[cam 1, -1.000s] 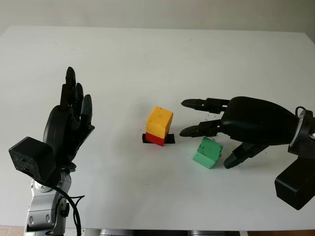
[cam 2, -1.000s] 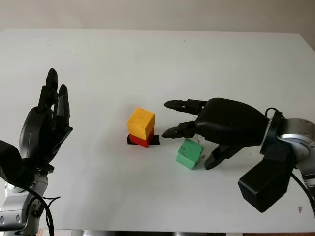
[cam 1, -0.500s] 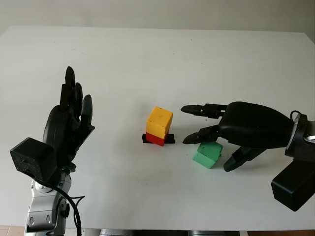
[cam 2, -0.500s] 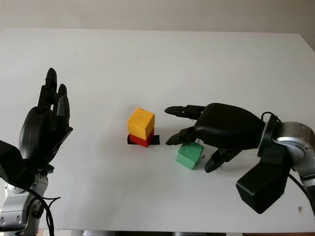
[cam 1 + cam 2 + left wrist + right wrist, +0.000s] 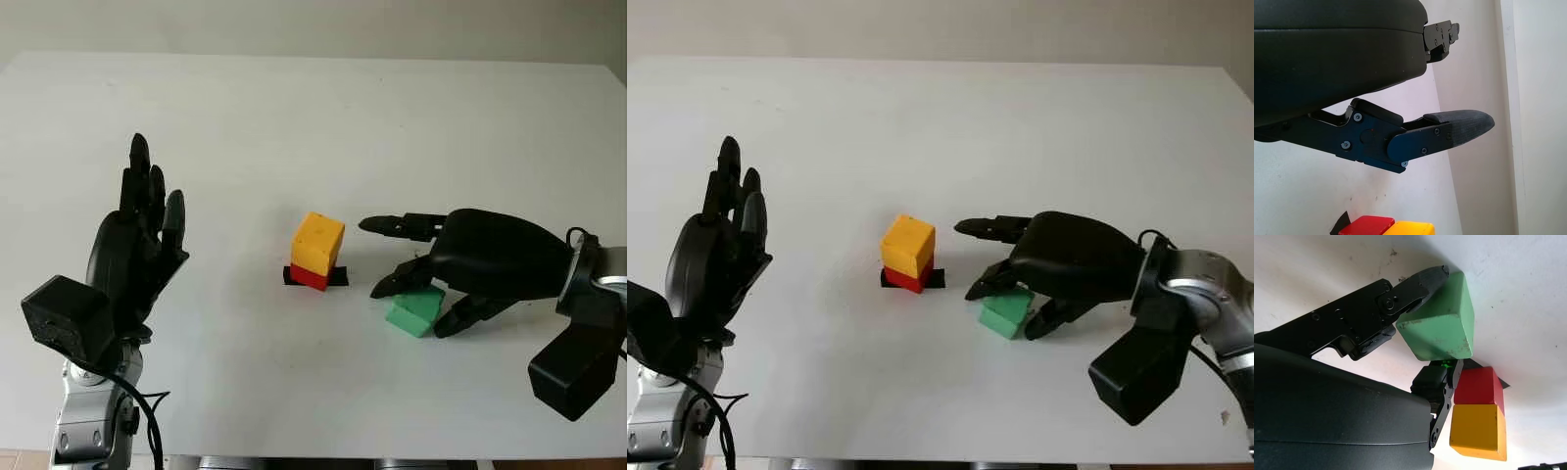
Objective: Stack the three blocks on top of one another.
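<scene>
Change since a second ago is all on the right side: we see the right hand point(image 5: 431, 284) lower now, its fingers down around the green block point(image 5: 414, 311), where before they hovered above and beside it. In the right wrist view a fingertip point(image 5: 1431, 275) presses one face of the green block point(image 5: 1440, 325) but the hand is still mostly open, so we read it as not yet gripped, and the block sits on the counter point(image 5: 313, 127).

Going left to right, we count one raised left hand point(image 5: 137, 245), open and holding nothing, unchanged at the left edge; three blocks; and the right hand. The yellow block point(image 5: 317, 242) stands on the red block point(image 5: 310, 277), which sits on a black mark point(image 5: 339, 277), a stack of two. The green block lies just right of that stack, apart from it.

Counter is bare and white on every side, with wide room behind the stack and between it and the left hand.
</scene>
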Robot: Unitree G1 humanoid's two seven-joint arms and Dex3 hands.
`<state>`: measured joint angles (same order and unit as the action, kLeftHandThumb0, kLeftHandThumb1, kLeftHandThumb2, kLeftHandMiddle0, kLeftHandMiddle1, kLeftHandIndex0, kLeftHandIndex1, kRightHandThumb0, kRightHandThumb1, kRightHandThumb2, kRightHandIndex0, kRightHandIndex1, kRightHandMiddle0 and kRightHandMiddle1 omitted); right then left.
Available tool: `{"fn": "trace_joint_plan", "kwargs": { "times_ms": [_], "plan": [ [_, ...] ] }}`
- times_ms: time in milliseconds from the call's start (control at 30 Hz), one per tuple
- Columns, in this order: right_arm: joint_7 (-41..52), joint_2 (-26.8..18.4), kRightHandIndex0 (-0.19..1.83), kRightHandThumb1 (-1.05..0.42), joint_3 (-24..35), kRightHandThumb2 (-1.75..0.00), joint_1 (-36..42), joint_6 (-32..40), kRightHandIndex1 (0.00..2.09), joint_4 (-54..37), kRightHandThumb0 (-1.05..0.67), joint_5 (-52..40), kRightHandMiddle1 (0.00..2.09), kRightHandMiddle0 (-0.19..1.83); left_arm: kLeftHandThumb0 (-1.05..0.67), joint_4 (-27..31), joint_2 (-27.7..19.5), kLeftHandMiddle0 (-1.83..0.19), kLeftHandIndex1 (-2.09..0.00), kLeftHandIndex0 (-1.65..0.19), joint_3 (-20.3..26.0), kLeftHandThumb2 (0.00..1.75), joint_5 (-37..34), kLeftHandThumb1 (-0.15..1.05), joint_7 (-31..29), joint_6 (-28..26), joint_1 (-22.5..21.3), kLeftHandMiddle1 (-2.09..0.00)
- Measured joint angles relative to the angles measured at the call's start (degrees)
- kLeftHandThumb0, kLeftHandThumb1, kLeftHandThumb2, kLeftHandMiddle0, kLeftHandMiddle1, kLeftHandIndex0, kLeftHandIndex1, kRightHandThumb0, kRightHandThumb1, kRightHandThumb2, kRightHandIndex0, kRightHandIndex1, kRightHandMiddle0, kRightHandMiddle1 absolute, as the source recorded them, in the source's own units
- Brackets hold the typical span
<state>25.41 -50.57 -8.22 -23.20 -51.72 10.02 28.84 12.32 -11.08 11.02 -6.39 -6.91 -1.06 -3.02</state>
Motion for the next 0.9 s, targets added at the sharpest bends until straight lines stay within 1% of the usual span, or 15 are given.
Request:
{"fn": "trace_joint_plan", "kwargs": {
  "times_ms": [100,167,233,300,400,467,700,833,900],
  "plan": [
    [-1.24,0.15,0.25,-0.80,-0.04,-0.05,-0.11,-0.63,0.06,0.69,-0.46,0.03,0.78,0.74,-0.68,0.02,0.00,0.18,0.00,0.19,-0.11,0.61,0.43,1.05,-0.05,-0.04,0.01,-0.05],
    [-1.48,0.24,0.25,-0.79,-0.05,-0.05,-0.10,-0.62,0.06,1.22,-0.44,-0.41,0.88,0.70,-0.69,0.02,-0.01,0.17,0.00,0.19,-0.20,0.61,0.68,1.05,-0.15,0.02,0.01,-0.05],
    [-1.13,0.57,0.26,-0.79,-0.16,-0.05,-0.08,-0.11,0.06,1.42,-0.41,-2.46,0.93,0.68,-0.70,0.06,-0.02,0.17,0.00,0.19,-0.39,0.61,1.22,1.05,-0.06,-0.13,0.02,-0.05],
    [1.64,1.16,0.25,-0.83,-0.33,-0.06,0.07,3.70,0.05,1.08,-0.42,-7.92,1.05,0.58,-0.71,0.35,-0.02,0.17,-0.01,0.19,-0.62,0.60,1.71,1.05,0.08,-0.97,0.04,-0.05],
    [6.70,1.38,0.24,-0.84,-0.34,-0.06,0.46,11.08,0.05,-0.61,-0.41,-14.66,1.09,0.55,-0.72,0.47,-0.03,0.18,0.00,0.19,-0.71,0.59,1.69,1.05,0.09,-1.71,0.09,-0.05],
    [9.38,1.39,0.25,-0.85,-0.34,-0.06,0.63,14.36,0.06,-1.87,-0.40,-17.51,1.10,0.54,-0.72,0.47,-0.13,0.19,0.00,0.19,-0.82,0.59,1.90,1.05,0.02,-1.73,0.10,-0.05],
    [14.81,1.38,0.26,-0.87,0.17,-0.06,-1.08,22.44,0.06,-3.79,-0.38,-19.99,1.20,0.51,-0.72,0.41,-0.44,0.19,0.00,0.19,-0.93,0.59,2.38,1.05,-0.27,-1.72,0.11,-0.03],
    [17.31,1.38,0.28,-0.89,0.38,-0.06,-5.50,26.12,0.06,-3.51,-0.37,-20.30,1.18,0.50,-0.72,0.14,-0.44,0.19,0.00,0.19,-0.94,0.59,2.29,1.05,-0.58,-1.50,0.11,-0.04],
    [18.28,1.40,0.29,-0.89,0.53,-0.06,-8.25,26.49,0.06,-2.16,-0.38,-20.56,1.15,0.53,-0.72,0.14,-0.43,0.18,0.00,0.19,-0.95,0.59,2.36,1.05,-0.48,-1.55,0.10,-0.04]
  ]
}}
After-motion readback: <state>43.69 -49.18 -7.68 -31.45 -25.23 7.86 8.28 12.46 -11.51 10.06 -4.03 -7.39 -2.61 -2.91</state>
